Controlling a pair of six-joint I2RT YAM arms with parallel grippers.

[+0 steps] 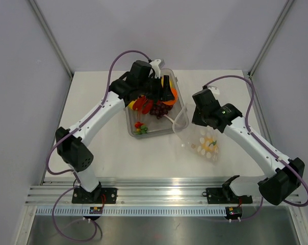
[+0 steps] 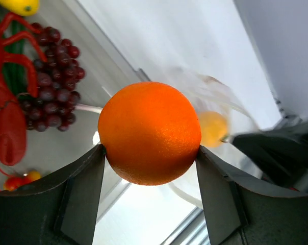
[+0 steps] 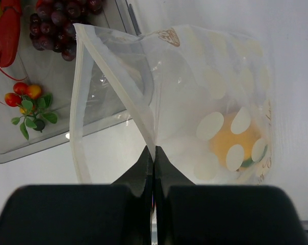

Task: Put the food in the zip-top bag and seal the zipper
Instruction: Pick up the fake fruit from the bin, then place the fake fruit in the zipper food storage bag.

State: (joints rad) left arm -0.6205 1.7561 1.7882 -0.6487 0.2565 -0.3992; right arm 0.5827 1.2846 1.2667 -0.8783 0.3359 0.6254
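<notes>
A: Left side first. The left claw (image 2: 150,150) is clamped on the orange (image 2: 149,130), a pad on each flank. It is above the clear tray (image 1: 154,135), where the grapes (image 2: 52,81) and a red lobster-like toy (image 2: 8,120) lie.

B: So the step, I judge, is carrying it rightwards to the zip-top bag (image 3: 195,92)?

A: Yes. The bag lies on the counter (image 1: 103,158) just right of the tray, with one yellow piece (image 3: 235,140) inside. The right claw (image 3: 154,158) is pinched together on one lip of the mouth, lifting it.

B: How to do it well?

A: Come in low, along the line of the mouth, and let go only once the orange is past the zipper (image 3: 78,102). It is round and will likely roll out otherwise. The right claw should hold the lip up meanwhile.

B: What can't you make out?

A: Whether the opening is wider than the orange. The zipper's tracks are too fine to see. From the left wrist the bag is a blur. From above, the right claw's tips hide under its wrist.
</notes>
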